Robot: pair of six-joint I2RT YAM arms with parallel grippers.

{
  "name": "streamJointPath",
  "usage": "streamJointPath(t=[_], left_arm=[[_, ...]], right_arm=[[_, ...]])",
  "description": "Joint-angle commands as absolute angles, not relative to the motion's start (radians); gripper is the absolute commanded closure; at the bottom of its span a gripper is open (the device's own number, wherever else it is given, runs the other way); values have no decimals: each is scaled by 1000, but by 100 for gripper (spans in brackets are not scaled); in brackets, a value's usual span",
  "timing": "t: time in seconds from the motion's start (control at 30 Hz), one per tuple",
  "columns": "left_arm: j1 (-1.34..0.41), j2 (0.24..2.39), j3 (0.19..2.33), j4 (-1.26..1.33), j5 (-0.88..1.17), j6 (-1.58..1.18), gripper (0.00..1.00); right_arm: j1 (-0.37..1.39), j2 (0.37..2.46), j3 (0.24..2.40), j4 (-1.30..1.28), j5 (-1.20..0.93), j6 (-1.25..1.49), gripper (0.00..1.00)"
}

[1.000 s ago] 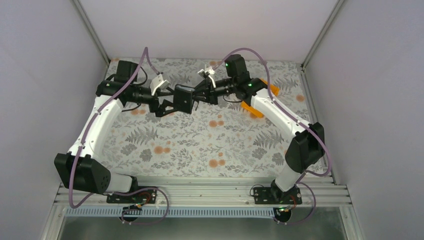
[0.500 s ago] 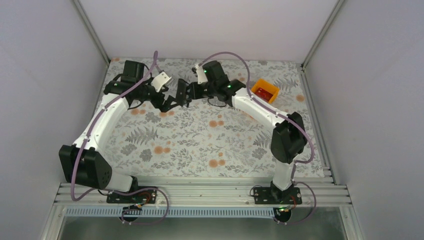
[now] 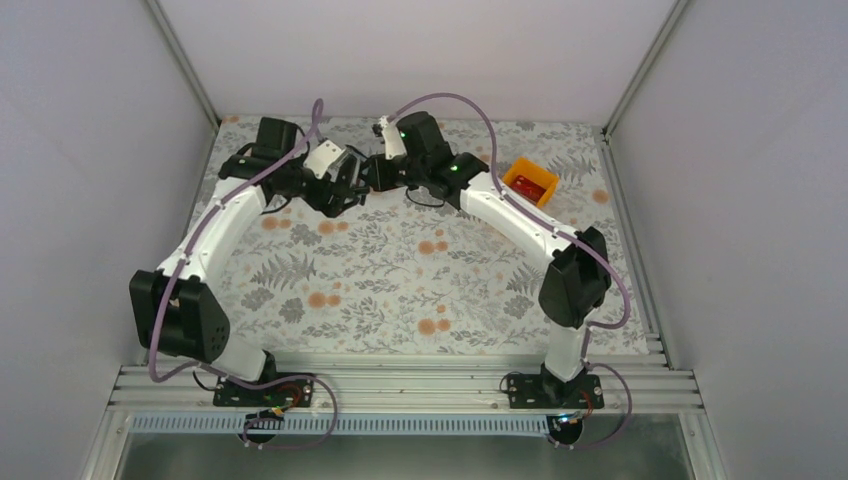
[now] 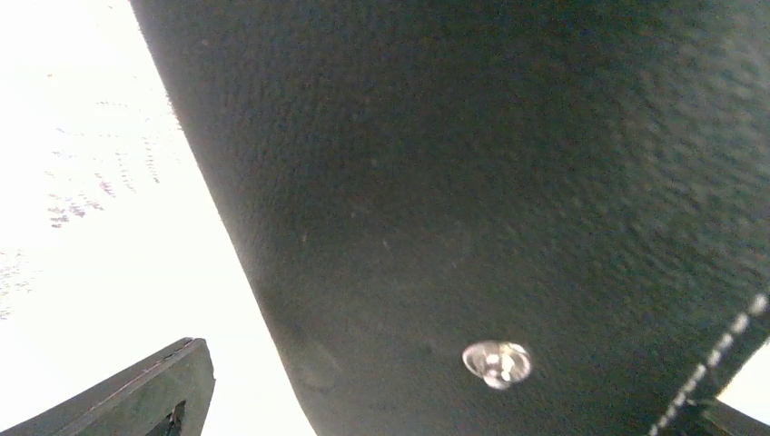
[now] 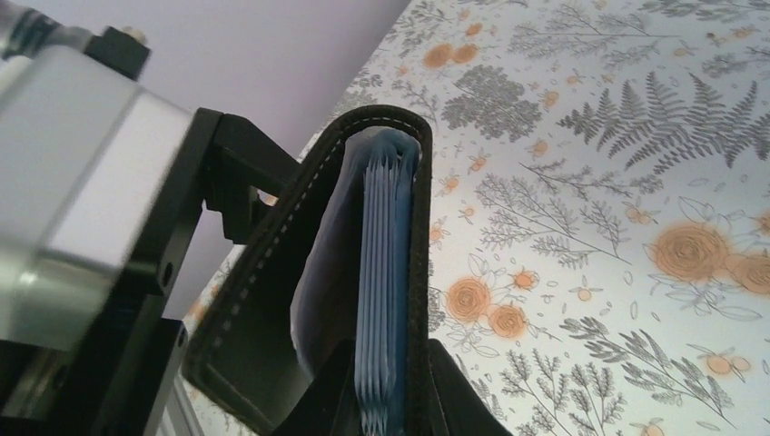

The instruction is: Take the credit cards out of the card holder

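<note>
Black holder [image 5: 413,272] sits pinched in my right claw [image 5: 390,404], blue pockets [image 5: 381,272] exposed edge-on; left claw [image 4: 449,409] gapes wide beside it, I judge to spread it.

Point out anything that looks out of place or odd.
Nothing spilled or damaged. One oddity: the card holder is off the table, ajar, pinched in the right arm's fingers, so close to the left wrist camera that its black cover fills that view.
</note>
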State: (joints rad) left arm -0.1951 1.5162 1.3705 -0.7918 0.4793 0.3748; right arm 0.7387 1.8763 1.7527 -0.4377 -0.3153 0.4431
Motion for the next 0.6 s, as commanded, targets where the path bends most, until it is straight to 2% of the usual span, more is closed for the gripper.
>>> streamJointPath(t=[0.0,0.17,0.3,0.47,0.57], left_arm=[[-140,1422,1383,-782,466,406,2],[-84,1426,1377,-787,418,419,2],[-19,1410,1398,-818,585,455,1],[-13,1413,1403,-845,635,494,1],[18,1402,1411,-890,758,539,8]], right_arm=[[708,1859,1760,-452,-421,393,96],[701,1846,1771,-458,-545,313,96],[700,1834,1771,-487,-513,293,96],[699,1837,1774,-454,-623,275,96],[693,1825,1770,-457,-667,218,96]])
